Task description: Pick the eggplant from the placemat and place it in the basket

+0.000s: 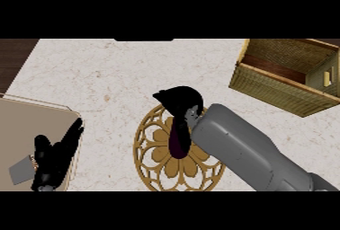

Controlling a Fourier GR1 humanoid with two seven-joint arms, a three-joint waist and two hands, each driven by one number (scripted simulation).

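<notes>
Reaching arm: the right forearm (249, 150) came in from about five o'clock and slanted up toward eleven, ending over the middle of the counter.
Right hand: the right hand (178, 99) was bent down at the wrist over the top edge of the placemat, its black fingers curled downward over the upper end of the eggplant; they looked closed round that end, though the hand hid the contact itself.
Eggplant: the eggplant (178, 141) was a dark purple, slim shape lying lengthwise from twelve to six on the placemat, its lower end near the mat's middle and its upper end tucked under the hand.
Placemat: the placemat (154, 155) was round, gold with a cut-out flower pattern, and sat at about six o'clock on the pale speckled counter (106, 76); the forearm covered its right side.
Basket: the basket (275, 90) was a woven, box-shaped one at about two o'clock, well apart from the mat, its open top showing a brown floor inside.
Left hand: the left hand (54, 157) rested at about eight o'clock, fingers straight and pointing up toward one o'clock, lying over the edge of a tan board (26, 130).
Left hand's state: open, holding nothing.
</notes>
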